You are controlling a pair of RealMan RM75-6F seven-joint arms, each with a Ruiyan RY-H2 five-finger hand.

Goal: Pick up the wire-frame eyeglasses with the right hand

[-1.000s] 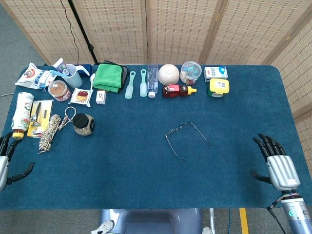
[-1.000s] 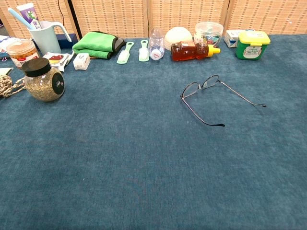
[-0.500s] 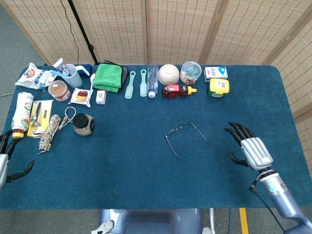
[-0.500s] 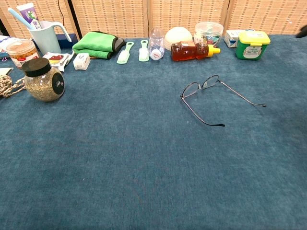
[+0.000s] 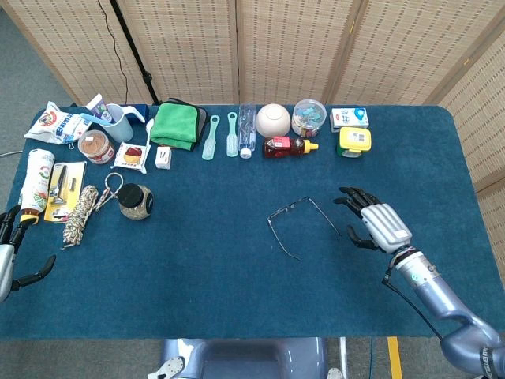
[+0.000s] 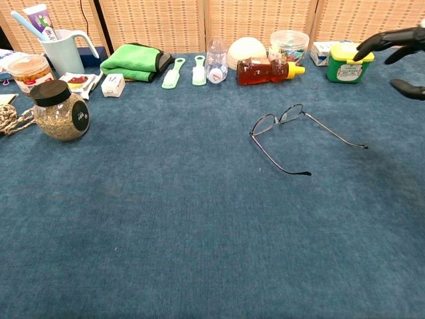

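the wire-frame eyeglasses [image 5: 302, 223] lie on the blue table cloth [image 5: 213, 268] near the middle of the table, arms unfolded and pointing to the near right, lenses to the far left. nothing touches them.

the right hand [image 5: 372, 226] is above the cloth just to the right of the eyeglasses, apart from them. its fingers [image 5: 350, 200] are spread and reach toward the frame, holding nothing. in the chest view only the dark fingertips [image 6: 372, 41] show at the upper right edge, level with the yellow-lidded tub [image 6: 349, 62].

the left hand [image 5: 9, 254] sits at the left edge of the table, well apart from the eyeglasses. its fingers are apart and empty.

along the far side stand a green cloth [image 5: 175, 125], two pale spoons [image 5: 220, 136], a clear bottle [image 5: 247, 130], a white bowl [image 5: 273, 121], a honey bottle [image 5: 289, 147] and a clear jar [image 5: 308, 118]. on the left are a blue cup [image 5: 118, 122], a dark-lidded jar [image 5: 135, 201] and a coil of rope [image 5: 82, 212]. all are well apart from both hands.
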